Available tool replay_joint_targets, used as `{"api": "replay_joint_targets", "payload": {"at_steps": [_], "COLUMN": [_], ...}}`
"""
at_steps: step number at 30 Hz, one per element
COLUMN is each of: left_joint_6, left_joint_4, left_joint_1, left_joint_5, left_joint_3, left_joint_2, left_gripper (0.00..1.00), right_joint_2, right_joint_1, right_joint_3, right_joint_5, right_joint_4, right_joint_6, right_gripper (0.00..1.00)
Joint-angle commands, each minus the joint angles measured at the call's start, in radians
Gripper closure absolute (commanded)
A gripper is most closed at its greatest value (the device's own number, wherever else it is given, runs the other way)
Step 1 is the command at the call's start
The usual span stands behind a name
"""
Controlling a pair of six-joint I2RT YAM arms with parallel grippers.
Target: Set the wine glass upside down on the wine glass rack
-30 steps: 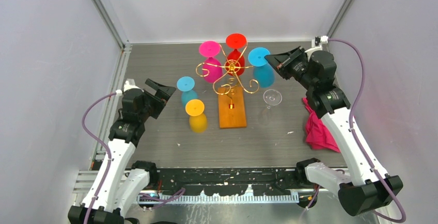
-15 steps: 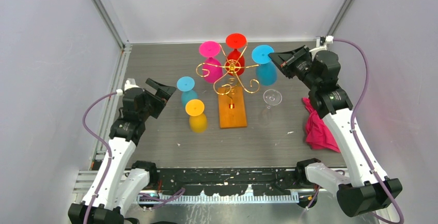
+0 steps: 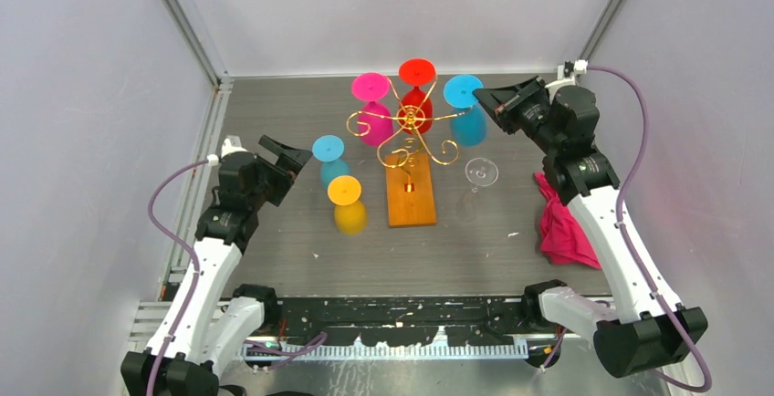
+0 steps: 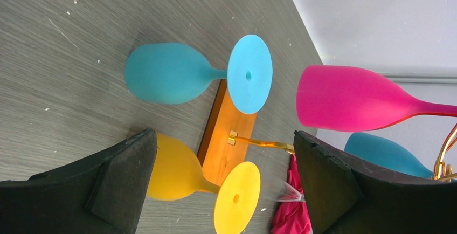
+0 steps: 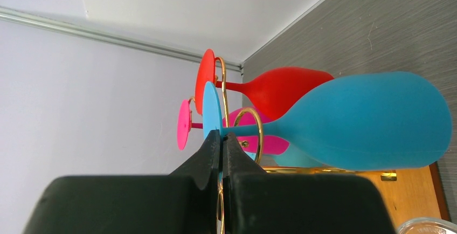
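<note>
At the table's far middle, wine glass rack [image 3: 408,131]: thin gold wire curled into scrolls round a central post, on an orange-brown rectangular wooden base that runs toward the near edge.
Table [image 3: 274,104]: grey board with a fine streaked grain and small pale flecks.
Blue wine glass [image 3: 466,113]: matte and opaque, hanging bowl-down on the rack's right-hand scroll, its flat round foot on top.
Red wine glass [image 3: 417,86]: same matte finish, hung bowl-down at the far side of the rack.
Pink wine glass [image 3: 372,109]: hung bowl-down on the left-hand scroll.
Teal wine glass [image 3: 330,161]: upside down on the table, left of the base.
Yellow wine glass [image 3: 348,204]: upside down just nearer than the teal one, beside the base.
Clear wine glass [image 3: 480,177]: transparent, foot up, right of the base.
Pink cloth [image 3: 566,227]: crumpled near the right edge.
Right gripper [image 3: 478,98]: fingers pressed together, holding the blue foot by its rim.
Left gripper [image 3: 292,159]: fingers wide apart, empty, left of the teal glass.
Right wrist view only: the gold loop ringing the blue stem.
Left wrist view only: a small dimple at the centre of the teal and yellow feet.
</note>
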State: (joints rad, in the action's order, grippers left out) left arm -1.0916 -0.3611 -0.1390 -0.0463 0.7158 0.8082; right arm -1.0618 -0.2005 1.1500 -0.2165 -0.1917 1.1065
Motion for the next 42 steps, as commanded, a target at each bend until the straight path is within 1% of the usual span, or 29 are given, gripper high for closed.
{"api": "replay_joint_targets", "payload": {"at_steps": [1,4,13,16,19,25,42], "left_joint_6": [0.014,0.013,0.018,0.015,0.011,0.010,0.002], "left_joint_4": [0.070,0.076,0.089,0.102,0.113,0.125,0.149], "left_joint_1": [0.004,0.004,0.004,0.004,0.004,0.004,-0.004], "left_joint_5": [0.002,0.003,0.007,0.007,0.005,0.006,0.009], "left_joint_3": [0.037,0.038,0.053,0.053,0.055,0.060,0.059], "left_joint_2": [0.007,0.016,0.036,0.046,0.057,0.072,0.098], "left_gripper": [0.03,0.03,0.03,0.03,0.03,0.03,0.03], "right_joint_2": [-0.021,-0.033,-0.095,-0.106,-0.111,-0.109,-0.078], "right_joint_1": [0.003,0.004,0.005,0.003,0.004,0.009,0.022], "right_joint_3": [0.027,0.022,0.038,0.051,0.058,0.077,0.092], "right_joint_5": [-0.021,-0.023,-0.046,-0.047,-0.045,-0.030,0.019], "right_joint_4": [0.067,0.073,0.091,0.083,0.067,0.032,-0.055], "right_joint_6": [0.010,0.009,0.008,-0.001,-0.011,-0.041,-0.104], "right_gripper": [0.99,0.98,0.87,0.80,0.68,0.58,0.56]}}
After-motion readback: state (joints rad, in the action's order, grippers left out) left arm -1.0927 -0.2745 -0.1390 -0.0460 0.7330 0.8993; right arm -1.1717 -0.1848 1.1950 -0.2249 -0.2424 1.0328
